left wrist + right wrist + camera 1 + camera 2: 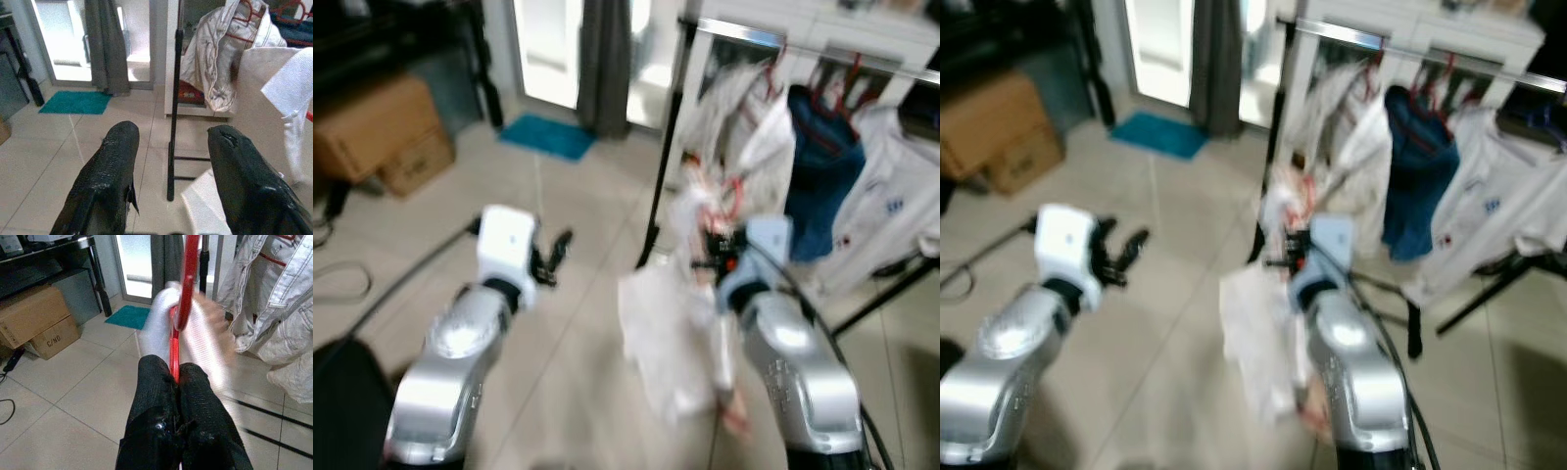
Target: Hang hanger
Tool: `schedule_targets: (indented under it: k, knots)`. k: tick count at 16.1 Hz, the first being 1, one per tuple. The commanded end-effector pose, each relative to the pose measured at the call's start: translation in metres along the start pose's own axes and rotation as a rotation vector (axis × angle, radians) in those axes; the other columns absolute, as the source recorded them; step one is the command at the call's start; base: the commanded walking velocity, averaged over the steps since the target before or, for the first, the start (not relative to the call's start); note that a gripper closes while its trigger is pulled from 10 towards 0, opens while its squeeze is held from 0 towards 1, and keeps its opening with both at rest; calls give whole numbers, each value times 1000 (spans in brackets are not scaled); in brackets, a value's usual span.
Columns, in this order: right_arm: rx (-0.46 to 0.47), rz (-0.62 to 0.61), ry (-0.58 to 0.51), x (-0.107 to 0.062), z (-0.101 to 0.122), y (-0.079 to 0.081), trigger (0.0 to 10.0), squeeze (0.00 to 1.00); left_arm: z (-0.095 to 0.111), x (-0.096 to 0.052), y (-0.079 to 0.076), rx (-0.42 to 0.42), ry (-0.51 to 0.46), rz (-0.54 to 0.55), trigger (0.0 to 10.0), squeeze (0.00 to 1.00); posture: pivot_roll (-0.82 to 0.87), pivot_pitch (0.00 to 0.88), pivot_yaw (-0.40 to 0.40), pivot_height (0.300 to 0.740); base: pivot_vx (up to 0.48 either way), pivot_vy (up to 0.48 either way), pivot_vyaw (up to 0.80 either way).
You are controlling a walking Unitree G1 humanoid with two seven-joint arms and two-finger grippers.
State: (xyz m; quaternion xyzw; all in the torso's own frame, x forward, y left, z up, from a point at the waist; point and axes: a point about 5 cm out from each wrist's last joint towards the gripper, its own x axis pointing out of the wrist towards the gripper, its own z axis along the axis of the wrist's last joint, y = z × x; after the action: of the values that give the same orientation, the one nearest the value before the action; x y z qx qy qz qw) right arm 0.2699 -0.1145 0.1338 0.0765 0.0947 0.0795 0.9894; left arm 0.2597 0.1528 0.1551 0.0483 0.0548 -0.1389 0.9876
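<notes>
Right hand [176,377] raised forward, fingers clamped on red hanger [182,303].

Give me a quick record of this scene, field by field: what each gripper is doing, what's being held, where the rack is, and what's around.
right gripper: shut on a red hanger carrying a white garment
left gripper: fingers open, holding nothing
clothes rack: ahead and to the right, white garments and a blue garment hanging on it
hanger status: not yet on the rail
surroundings: cardboard boxes on the left, teal mat by the doorway
image: head views blurred
</notes>
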Motion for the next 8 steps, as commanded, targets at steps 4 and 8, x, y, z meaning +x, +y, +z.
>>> schedule_targets:
  k: [4,8]
  knots:
    - [11,-44,-25,-2,5,-11,10000,0,3,2,-9,2,-12,-37,10000,0,92,36,-61,740,339,0,0]
    - [12,-50,-26,-1,6,-12,10000,0,4,3,-10,5,-14,-41,10000,0,92,38,-61,740,339,0,0]
